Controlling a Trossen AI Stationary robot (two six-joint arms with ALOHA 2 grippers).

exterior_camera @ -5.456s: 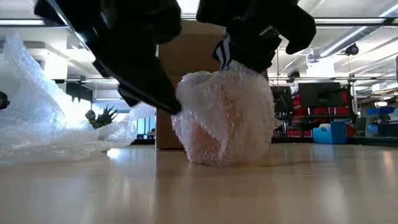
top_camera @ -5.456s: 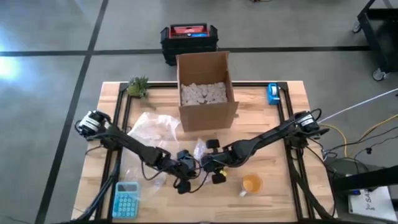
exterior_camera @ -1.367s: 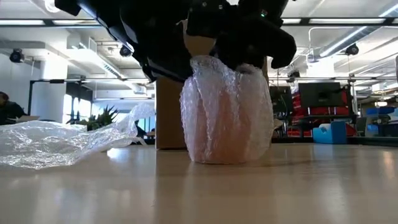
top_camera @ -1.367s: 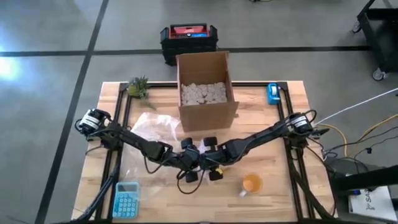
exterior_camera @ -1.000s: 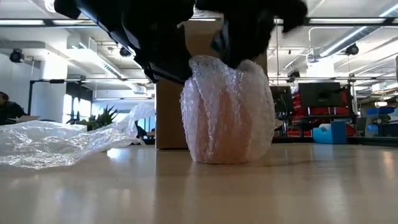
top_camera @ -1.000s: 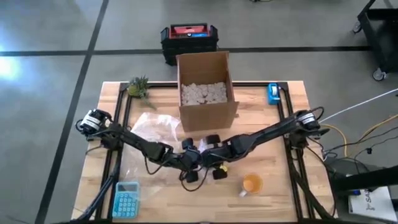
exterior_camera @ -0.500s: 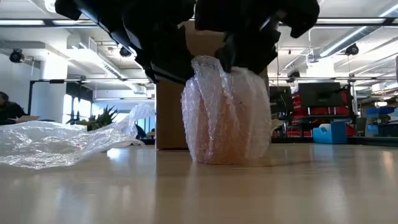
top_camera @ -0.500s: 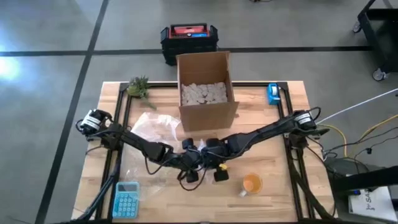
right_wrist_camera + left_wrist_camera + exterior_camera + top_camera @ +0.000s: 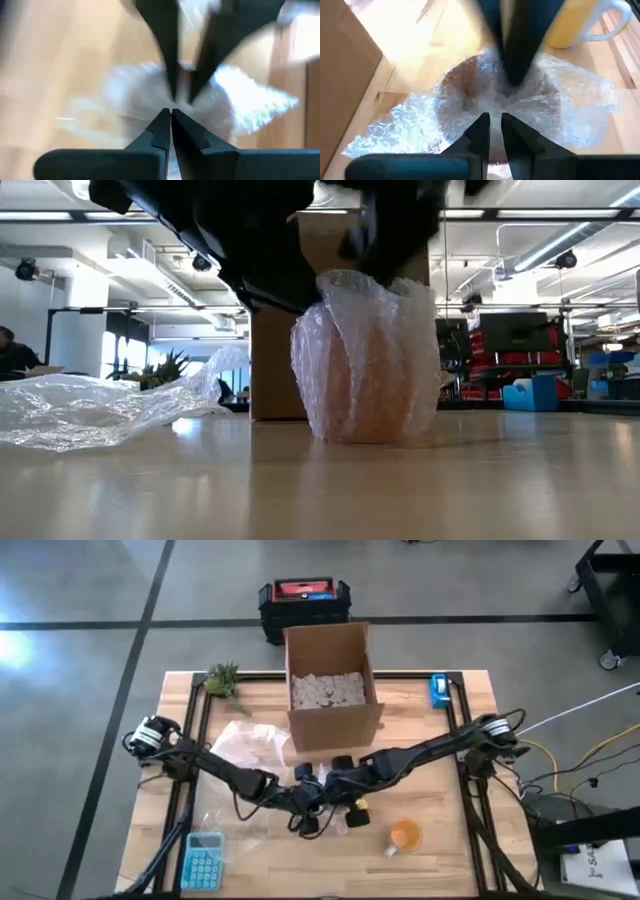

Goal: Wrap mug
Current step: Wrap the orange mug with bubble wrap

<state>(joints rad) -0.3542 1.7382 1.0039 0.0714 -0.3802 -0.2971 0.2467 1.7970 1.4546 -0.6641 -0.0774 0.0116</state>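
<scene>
The mug (image 9: pixel 368 360), swathed in bubble wrap (image 9: pixel 570 107), stands upright on the bench (image 9: pixel 440 860) near its middle, just at 6 o'clock of the cardboard box (image 9: pixel 330 685) in the high view. Both arms meet right over it. The left end effector (image 9: pixel 495 127) reaches in from 9 o'clock, its fingers drawn nearly together and pinching a gather of the wrap at the top of the bundle. The right end effector (image 9: pixel 171 117) comes in from 3 o'clock with its fingers clenched tip to tip just above the wrap (its wrist picture is smeared, so whether any film is caught between them cannot be told). In the low view the wrap rises in loose folds above the mug's rim, under the two dark arms. A second loose sheet of wrap (image 9: pixel 90 410) lies flat at 9 o'clock of the bundle. A yellow mug (image 9: pixel 404 836) sits bare at 4 o'clock of the wrapped one, well apart, and a blue calculator (image 9: pixel 203 862) lies at the bench's 7 o'clock corner.
</scene>
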